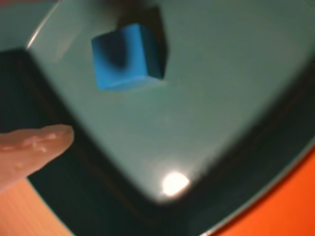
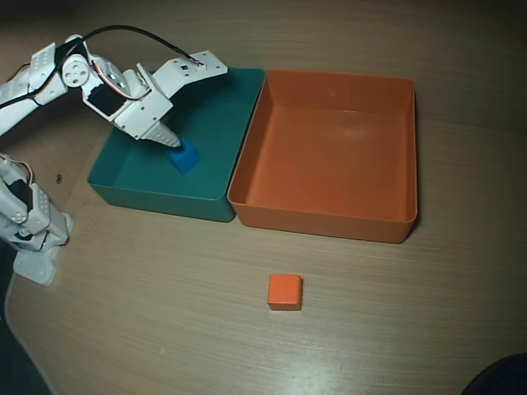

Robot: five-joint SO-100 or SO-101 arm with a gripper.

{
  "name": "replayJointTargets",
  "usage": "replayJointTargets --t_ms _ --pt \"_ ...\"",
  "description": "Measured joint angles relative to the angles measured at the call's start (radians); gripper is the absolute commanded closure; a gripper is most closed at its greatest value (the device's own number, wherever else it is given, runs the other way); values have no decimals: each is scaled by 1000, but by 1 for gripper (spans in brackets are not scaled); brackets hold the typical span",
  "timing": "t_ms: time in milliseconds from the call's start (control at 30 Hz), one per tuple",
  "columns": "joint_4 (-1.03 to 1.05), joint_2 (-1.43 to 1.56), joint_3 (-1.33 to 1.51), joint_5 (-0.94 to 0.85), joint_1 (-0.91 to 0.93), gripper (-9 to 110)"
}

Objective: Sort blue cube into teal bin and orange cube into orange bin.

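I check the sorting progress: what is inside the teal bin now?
Inside the teal bin sits the blue cube, with the tool reaching in just above it. The arm covers part of the bin floor, so that part cannot be seen.

blue cube (image 2: 184, 157) inside teal bin (image 2: 156, 193)

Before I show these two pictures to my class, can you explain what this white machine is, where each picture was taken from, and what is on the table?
The white machine is a small robot arm with a two-finger gripper. One picture looks down from above; the other comes from a camera on the arm's wrist, close up. On the wooden table stand a teal bin and an orange bin, side by side. The blue cube sits on the teal bin's floor, right at the gripper's tip; it is not gripped. The orange cube lies on the table, in front of the bins.
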Motion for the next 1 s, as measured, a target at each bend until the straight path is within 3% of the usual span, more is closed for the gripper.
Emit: replayJointTargets --t_ms 200,533,1000 --pt "0 0 -23 0 14 109" --pt "0 14 -66 0 80 107" --pt "0 -199 -563 -11 485 107"
